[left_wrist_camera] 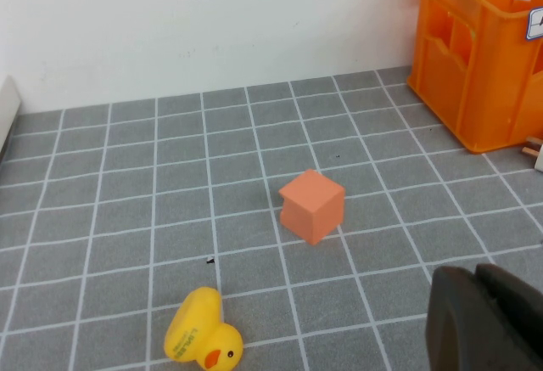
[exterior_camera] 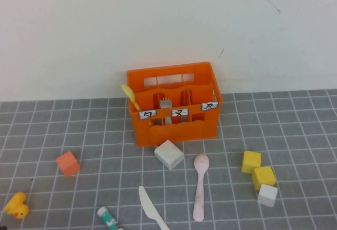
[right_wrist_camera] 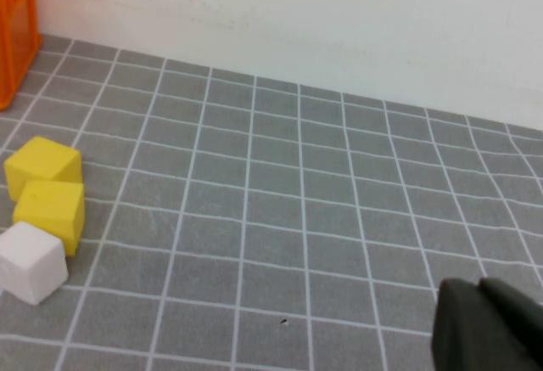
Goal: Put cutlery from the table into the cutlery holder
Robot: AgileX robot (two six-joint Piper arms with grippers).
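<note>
- The orange cutlery holder (exterior_camera: pixel 174 103) is seen standing on the grey tiled tabletop (exterior_camera: pixel 295 135), close to the white wall.
- A small yellow spoon (exterior_camera: pixel 130 96) is leaned in its left compartment, and a grey metal fork (exterior_camera: pixel 166 103) is stood in the middle one.
- The pale pink spoon (exterior_camera: pixel 199 186) is laid flat on the tabletop in front of the holder, bowl towards it, apart from the crate.
- The white knife (exterior_camera: pixel 151 208) is laid to the left of the pink spoon, slanted, with its handle cut off by the near edge of the high view.
- A white block (exterior_camera: pixel 169 154) is set just in front of the holder, between knife and spoon.
- Neither arm is shown in the high view.
- The left claw (left_wrist_camera: pixel 485 320) is seen only as a dark edge in its wrist view, near an orange cube (left_wrist_camera: pixel 312 205) and a yellow duck (left_wrist_camera: pixel 202 334); it is clenched on nothing.
- The right claw (right_wrist_camera: pixel 488 324) is likewise seen as a dark edge, well apart from two yellow cubes (right_wrist_camera: pixel 44 184) and a white cube (right_wrist_camera: pixel 29 261); it is clenched on nothing.
- Neither knife nor pink spoon is visible in either wrist view.
</note>
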